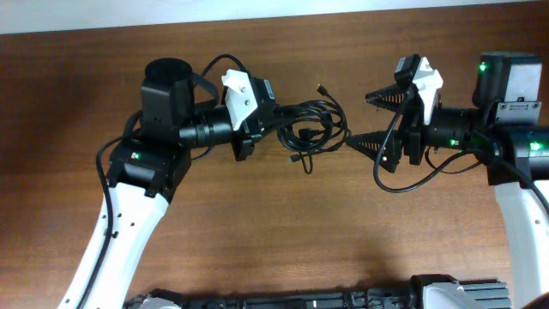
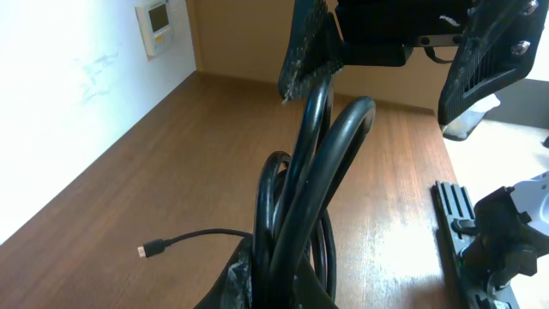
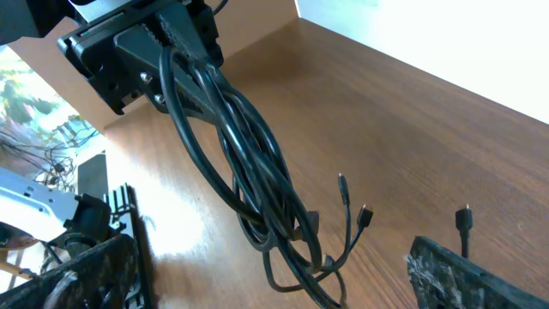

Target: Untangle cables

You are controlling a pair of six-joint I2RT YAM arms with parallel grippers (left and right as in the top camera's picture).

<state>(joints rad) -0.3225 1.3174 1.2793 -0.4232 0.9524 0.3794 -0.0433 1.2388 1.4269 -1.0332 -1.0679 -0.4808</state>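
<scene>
The cables (image 1: 310, 125) are a bundle of thin black looped cords hanging above the wooden table. My left gripper (image 1: 270, 122) is shut on one end of the bundle. In the left wrist view the cords (image 2: 302, 180) rise from between its fingers (image 2: 238, 273), and one plug end (image 2: 149, 250) trails off to the left. My right gripper (image 1: 374, 120) is open, with its jaws wide apart just right of the bundle's far loops. From the right wrist view the cables (image 3: 249, 172) dangle between its fingers (image 3: 459, 275), touching neither. Small plugs (image 3: 364, 215) hang free.
One plug end (image 1: 320, 87) sticks out behind the bundle. A black rail (image 1: 343, 300) runs along the table's near edge, seen too as a rail (image 2: 453, 210) in the left wrist view. Bare wood (image 1: 274, 223) lies in front of the grippers.
</scene>
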